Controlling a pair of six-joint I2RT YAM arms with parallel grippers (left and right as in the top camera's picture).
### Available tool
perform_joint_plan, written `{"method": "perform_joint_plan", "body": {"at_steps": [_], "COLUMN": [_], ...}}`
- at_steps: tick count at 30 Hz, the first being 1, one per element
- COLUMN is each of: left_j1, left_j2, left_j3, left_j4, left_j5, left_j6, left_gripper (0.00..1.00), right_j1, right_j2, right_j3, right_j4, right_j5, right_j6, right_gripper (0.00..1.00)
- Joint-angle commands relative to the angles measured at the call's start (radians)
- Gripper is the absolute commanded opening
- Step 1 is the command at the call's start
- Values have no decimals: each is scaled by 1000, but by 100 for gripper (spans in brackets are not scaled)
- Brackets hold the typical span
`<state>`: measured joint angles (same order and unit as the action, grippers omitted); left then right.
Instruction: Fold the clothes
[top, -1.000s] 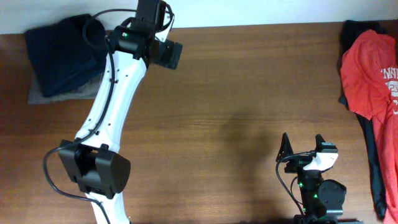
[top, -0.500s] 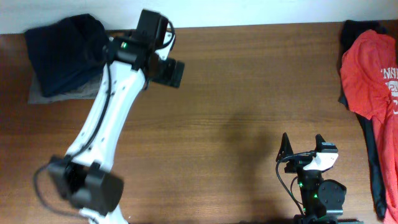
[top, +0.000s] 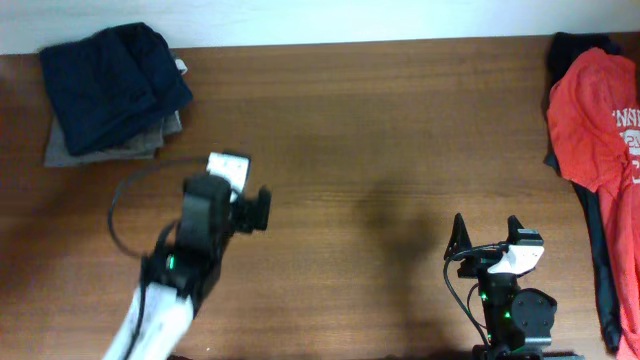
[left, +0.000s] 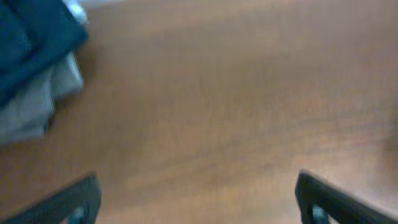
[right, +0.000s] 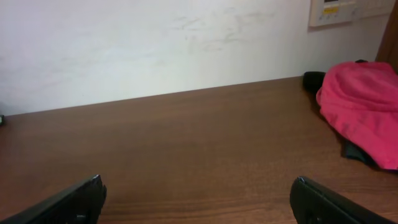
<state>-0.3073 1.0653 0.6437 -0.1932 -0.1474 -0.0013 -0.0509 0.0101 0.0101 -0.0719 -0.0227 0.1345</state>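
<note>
A folded dark navy garment (top: 112, 85) lies on a grey-khaki one (top: 100, 152) at the table's far left corner; both show at the left of the left wrist view, navy (left: 31, 43) above grey (left: 37, 106). A red white-lettered T-shirt (top: 600, 120) lies at the far right over dark cloth, and shows in the right wrist view (right: 364, 112). My left gripper (top: 240, 190) is open and empty over bare wood, well away from the stack. My right gripper (top: 490, 235) is open and empty near the front edge.
The brown wooden table (top: 380, 150) spreads between the two piles. A white wall (right: 155, 43) runs behind the table's far edge. A dark garment (top: 603, 270) trails toward the front under the red shirt.
My left arm has pulled back from the navy stack toward the front of the table, leaving the stack uncovered. The right arm has not moved.
</note>
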Motion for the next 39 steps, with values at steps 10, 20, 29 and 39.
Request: {"method": "perform_joint_plan", "body": {"at_steps": [10,20,29,39], "left_j1": [97,169,215,247], "left_j2": [-502,-777,-830,-979], "left_j3": [-476,-635,-635,-635], "left_j4": [319,353,235,110], "left_j5": [-15,73,123,127], "left_j6": [-6,-6,-2,-2], "left_gripper": [99,99,99,99], "right_j1": [5,5,5,5], "right_j2": [-6,-6,-6,-6], "right_j3": [-5,-5,-5,-5], "right_j4": [-7,-7,-7,-7], "right_j5": [8,8,8,8], "right_j6": [0,0,0,0], "right_gripper": [99,99,99,99]}}
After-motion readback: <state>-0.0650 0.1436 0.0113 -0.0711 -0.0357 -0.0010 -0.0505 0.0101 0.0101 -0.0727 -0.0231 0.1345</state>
